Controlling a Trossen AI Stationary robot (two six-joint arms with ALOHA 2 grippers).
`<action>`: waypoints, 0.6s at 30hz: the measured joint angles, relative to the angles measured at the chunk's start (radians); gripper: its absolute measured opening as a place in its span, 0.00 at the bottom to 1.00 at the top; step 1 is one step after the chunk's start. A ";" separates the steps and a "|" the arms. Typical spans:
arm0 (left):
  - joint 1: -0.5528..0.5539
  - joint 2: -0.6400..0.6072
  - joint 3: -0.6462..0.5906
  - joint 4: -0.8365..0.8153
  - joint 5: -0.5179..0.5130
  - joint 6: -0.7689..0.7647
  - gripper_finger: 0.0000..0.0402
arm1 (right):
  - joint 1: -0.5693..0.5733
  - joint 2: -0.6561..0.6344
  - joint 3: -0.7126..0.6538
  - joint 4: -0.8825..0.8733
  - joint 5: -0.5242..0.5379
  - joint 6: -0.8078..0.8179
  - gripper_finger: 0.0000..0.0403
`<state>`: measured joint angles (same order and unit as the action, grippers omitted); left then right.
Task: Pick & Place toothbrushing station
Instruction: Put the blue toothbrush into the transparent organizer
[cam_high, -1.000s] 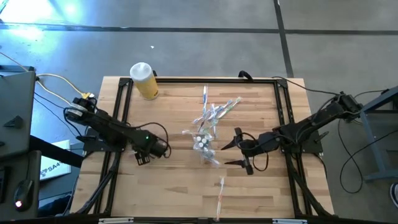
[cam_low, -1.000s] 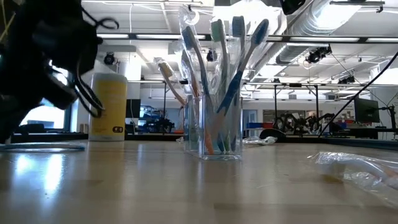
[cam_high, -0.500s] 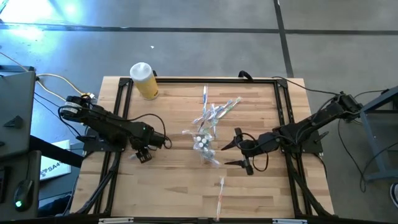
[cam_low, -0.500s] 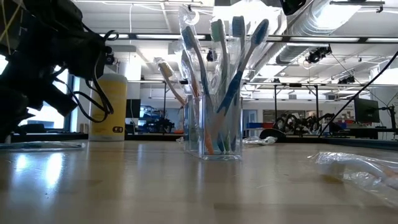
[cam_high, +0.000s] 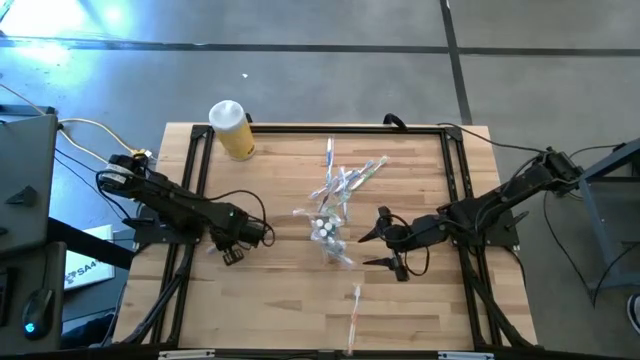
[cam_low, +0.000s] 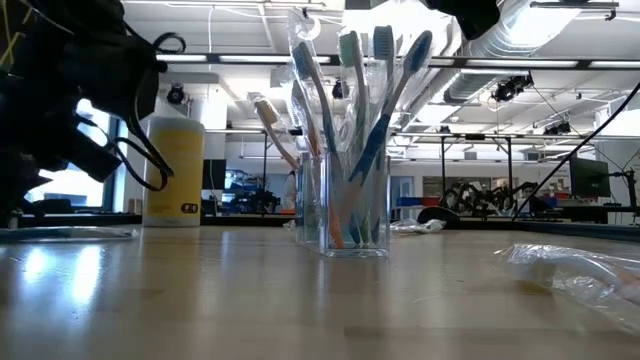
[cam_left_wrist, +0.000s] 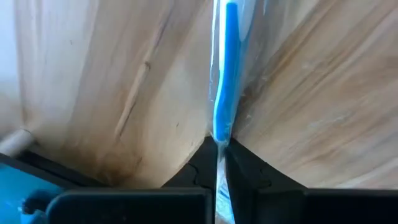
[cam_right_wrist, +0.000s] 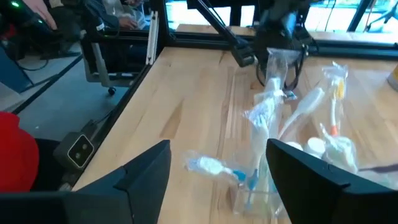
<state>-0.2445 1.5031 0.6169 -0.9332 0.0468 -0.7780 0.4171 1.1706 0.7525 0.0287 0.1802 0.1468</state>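
Observation:
A small clear cup (cam_low: 355, 205) full of toothbrushes stands upright at the table's middle (cam_high: 325, 228), with wrapped brushes spread behind it. At the table's left, my left gripper (cam_high: 230, 252) points down, shut on a blue toothbrush in a clear wrapper (cam_left_wrist: 225, 74). The same toothbrush shows lying flat on the wood in the low view (cam_low: 70, 235). My right gripper (cam_high: 360, 251) hangs open just right of the cup and above the table, its fingers (cam_right_wrist: 146, 171) spread wide and facing the cup (cam_right_wrist: 292, 130). My left gripper pinches the wrapped toothbrush's near end (cam_left_wrist: 219, 138) between its two shut fingers, coming from above and pointing steeply down. The rest of the toothbrush runs away from the fingertips and lies flat on the table.
A yellow bottle with a white cap (cam_high: 230, 128) stands at the far left corner. Another wrapped toothbrush (cam_high: 355, 305) lies near the front edge, and crumpled clear wrapping (cam_low: 570, 270) near the cup. Black frame rails (cam_high: 195, 170) run along the table's sides. Bare wood lies between the cup and the left gripper.
My left gripper has sunk toward the table over the wrapped toothbrush and rolled a little about its own axis. The right arm, the cup and the other brushes have kept still.

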 joint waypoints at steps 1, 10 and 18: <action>-0.012 0.001 0.015 -0.007 -0.025 0.001 0.02 | 0.000 0.000 0.000 -0.004 0.000 0.009 0.63; -0.114 0.003 0.247 -0.196 -0.229 -0.017 0.00 | 0.016 0.000 0.000 -0.033 0.000 0.033 0.63; -0.232 0.001 0.509 -0.449 -0.448 -0.112 0.01 | 0.024 0.000 0.000 -0.046 0.000 0.041 0.63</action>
<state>-0.4769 1.5043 1.1257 -1.3826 -0.4017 -0.8899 0.4416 1.1709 0.7525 -0.0175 0.1802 0.1875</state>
